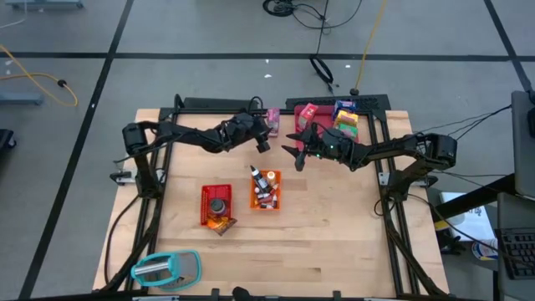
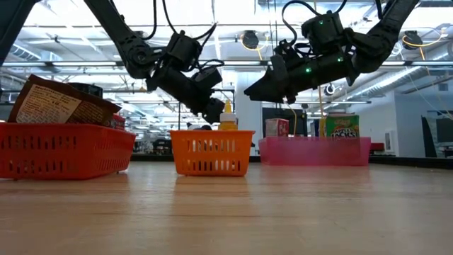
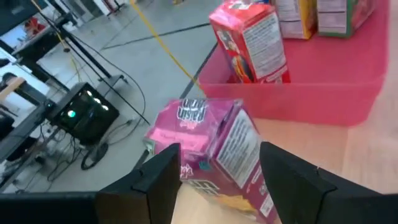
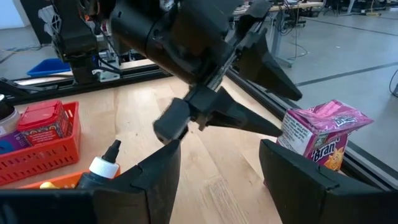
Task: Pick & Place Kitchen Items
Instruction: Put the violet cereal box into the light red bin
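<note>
Pink carton (image 3: 211, 152): stands on the table's far edge, just beside the flat pink tray (image 3: 348, 93), between the fingers of the left gripper (image 3: 217, 180); also seen past the right gripper's fingers (image 4: 320, 140).
Handling, judged: light, thin card; stiff on the printed faces, likely to crush at the crumpled top; glossy, possibly slippery.
Where to take hold: across the two broad side faces, around mid-height, below the folded top.
Left gripper: fingers apart, one on each side of the carton; contact not discernible.
Right gripper (image 1: 294, 149): raised above the table near the tray, fingers apart, nothing between them.
Other items: red carton (image 3: 252, 40) upright in the tray with more boxes behind it; bottles in the orange bin (image 1: 266, 191); dark can in the red bin (image 1: 216, 203).
Hidden or unclear: carton's base cut off behind the left fingers; lean or upright stance hard to judge; tray's rear boxes cropped at the frame edge; small bin contents too small to name.
</note>
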You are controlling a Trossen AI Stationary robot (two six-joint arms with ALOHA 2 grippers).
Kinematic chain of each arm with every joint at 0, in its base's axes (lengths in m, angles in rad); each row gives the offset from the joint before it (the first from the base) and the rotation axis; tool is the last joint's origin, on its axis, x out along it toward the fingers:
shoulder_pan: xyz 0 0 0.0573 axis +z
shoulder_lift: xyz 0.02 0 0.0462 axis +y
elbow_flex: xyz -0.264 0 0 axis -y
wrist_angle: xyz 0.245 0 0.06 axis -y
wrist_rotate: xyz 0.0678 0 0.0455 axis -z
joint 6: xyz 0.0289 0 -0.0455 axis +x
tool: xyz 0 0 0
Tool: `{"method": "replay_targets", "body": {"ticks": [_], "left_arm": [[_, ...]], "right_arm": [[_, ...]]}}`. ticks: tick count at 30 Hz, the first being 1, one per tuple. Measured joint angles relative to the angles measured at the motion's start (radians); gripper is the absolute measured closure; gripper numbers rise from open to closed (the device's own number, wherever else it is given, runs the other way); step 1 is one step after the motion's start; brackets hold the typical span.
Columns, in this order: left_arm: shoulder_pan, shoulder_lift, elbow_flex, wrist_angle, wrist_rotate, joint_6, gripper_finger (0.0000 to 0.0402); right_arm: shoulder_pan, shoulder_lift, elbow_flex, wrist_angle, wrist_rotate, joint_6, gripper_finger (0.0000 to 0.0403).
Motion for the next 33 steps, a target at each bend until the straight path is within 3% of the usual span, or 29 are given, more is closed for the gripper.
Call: {"method": "replay_targets", "body": {"ticks": [6, 13, 17, 23, 33], "left_arm": [[0.015, 0.032, 0.025, 0.028, 0.05, 0.016, 0.0183], [0.016, 0.123, 0.131, -0.095, 0.046, 0.064, 0.0189], [0.015, 0.142, 0.169, -0.177, 0.004, 0.071, 0.0238], [0.015, 0.121, 0.166, -0.216, -0.006, 0.045, 0.0377], [-0.013, 0.012, 0.162, -0.352, -0.029, -0.033, 0.0397]], "right_arm": [[0.0, 0.0, 0.0, -0.003, 0.0, 0.0, 0.0193], [0.0, 0.0, 0.0, -0.011, 0.0, 0.0, 0.0193], [0.0, 0.0, 0.0, -0.02, 0.0, 0.0, 0.0193], [0.0, 0.0, 0.0, -0.034, 0.003, 0.0, 0.0193], [0.0, 0.0, 0.0, -0.087, 0.116, 0.024, 0.0193]]}}
